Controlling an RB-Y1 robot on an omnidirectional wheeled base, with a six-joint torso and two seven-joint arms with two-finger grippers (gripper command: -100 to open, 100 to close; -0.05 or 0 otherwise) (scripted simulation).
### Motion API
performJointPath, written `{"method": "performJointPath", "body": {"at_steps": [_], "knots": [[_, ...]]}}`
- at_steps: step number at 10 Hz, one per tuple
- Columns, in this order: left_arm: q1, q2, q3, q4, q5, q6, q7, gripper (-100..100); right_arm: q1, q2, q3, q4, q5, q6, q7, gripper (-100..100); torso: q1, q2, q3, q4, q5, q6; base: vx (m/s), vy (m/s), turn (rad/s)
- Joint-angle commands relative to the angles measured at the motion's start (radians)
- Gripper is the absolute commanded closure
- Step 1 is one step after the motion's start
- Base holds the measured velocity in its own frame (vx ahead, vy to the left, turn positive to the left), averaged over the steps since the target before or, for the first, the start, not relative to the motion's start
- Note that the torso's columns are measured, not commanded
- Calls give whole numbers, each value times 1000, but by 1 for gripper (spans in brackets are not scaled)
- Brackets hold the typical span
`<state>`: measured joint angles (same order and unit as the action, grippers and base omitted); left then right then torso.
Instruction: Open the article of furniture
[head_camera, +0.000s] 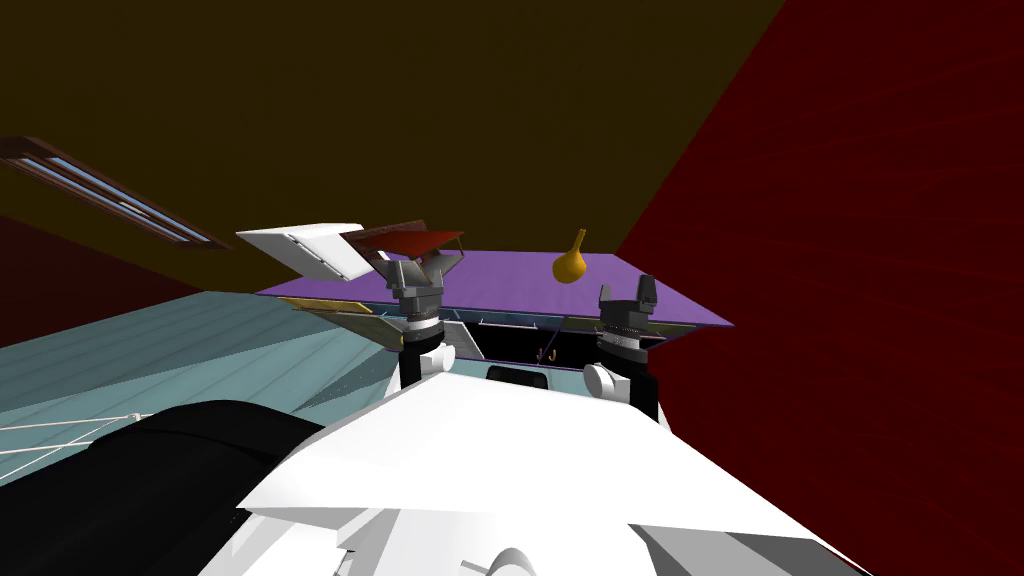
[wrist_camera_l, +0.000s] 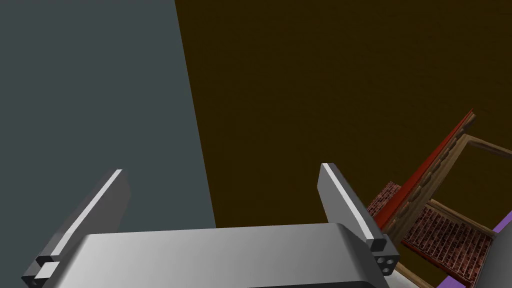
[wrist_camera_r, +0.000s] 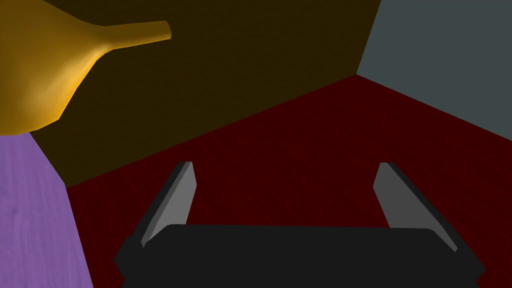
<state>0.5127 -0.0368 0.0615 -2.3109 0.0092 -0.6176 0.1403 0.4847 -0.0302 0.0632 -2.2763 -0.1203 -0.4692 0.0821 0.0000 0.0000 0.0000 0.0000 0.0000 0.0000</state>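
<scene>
Above the purple-topped cabinet, the left gripper and right gripper hang spread and empty: the approach step, I judge, with reaching down to its front next.

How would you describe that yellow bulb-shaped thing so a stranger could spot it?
Look at the purple-topped furniture in front of the robot. On its top, toward the dark red wall and near the right gripper, stands a mustard-yellow vase. Only it is round-bellied with a thin neck; the white slab and red piece are flat.
</scene>
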Motion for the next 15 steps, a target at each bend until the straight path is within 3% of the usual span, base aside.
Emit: {"method": "performJointPath", "body": {"at_steps": [1,9,10,12,15], "knots": [[0,0,0,0,0,0,0,0,0,0,0,0,0,0,0,0,0,40,-82,41,0,0,0,0,0],[0,0,0,0,0,0,0,0,0,0,0,0,0,0,0,0,0,618,-1234,617,0,0,0,0,0],[-2,44,-1,8,-1,-1,-1,-100,0,0,0,0,0,0,0,0,0,691,-1382,691,0,0,0,0,0],[-7,102,-2,26,-2,-4,-3,-100,0,0,0,0,0,0,0,0,0,735,-1470,734,0,0,-10,-9,-5],[-17,161,-6,69,-4,-12,-7,-100,0,0,0,0,0,0,0,0,0,738,-1476,738,0,0,-17,-14,-7]]}}
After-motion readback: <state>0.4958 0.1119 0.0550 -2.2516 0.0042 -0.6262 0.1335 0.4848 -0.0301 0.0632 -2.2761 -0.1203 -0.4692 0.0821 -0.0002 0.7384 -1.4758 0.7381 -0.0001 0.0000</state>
